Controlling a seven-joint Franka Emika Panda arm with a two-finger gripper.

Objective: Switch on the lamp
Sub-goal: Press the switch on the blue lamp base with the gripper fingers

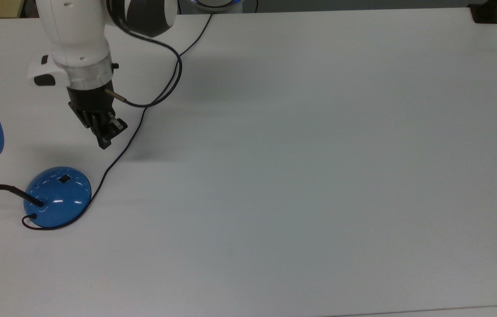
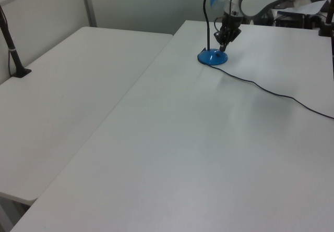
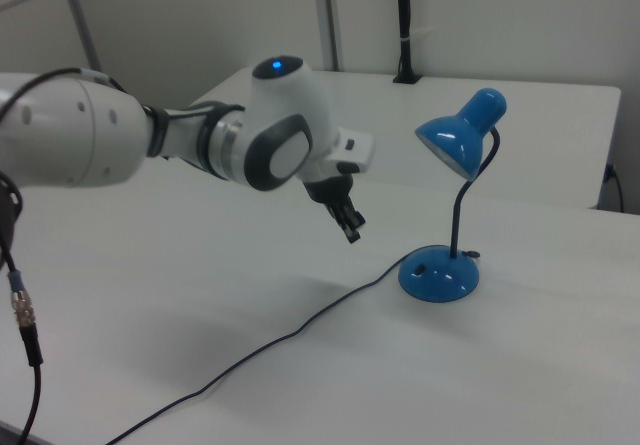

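Lamp (image 1: pixel 57 197) stands on the white tabletop (image 1: pixel 318 154), at the top view's left edge, with its blue dome base down on the surface and a small black switch (image 1: pixel 64 178) on the upper slope of that base. A thin black neck (image 3: pixel 458 215) rises from the base and bends over to the blue shade (image 3: pixel 458 135), which in the right view hangs above and a little to the right view's right of the base. The cord (image 1: pixel 120 147) leaves the base, curls round its rim and runs away across the tabletop toward the top view's top edge. The tool (image 1: pixel 105 143) hangs in the air above the tabletop, tilted, pointing down toward the base, near it but apart from it; in the top view it sits above and slightly right of the switch, just beside the cord. Its fingers look pressed together, holding nothing. In the left view the tool (image 2: pixel 222 46) sits just above the base. A second white tabletop (image 2: pixel 68 86) adjoins on the left view's left.
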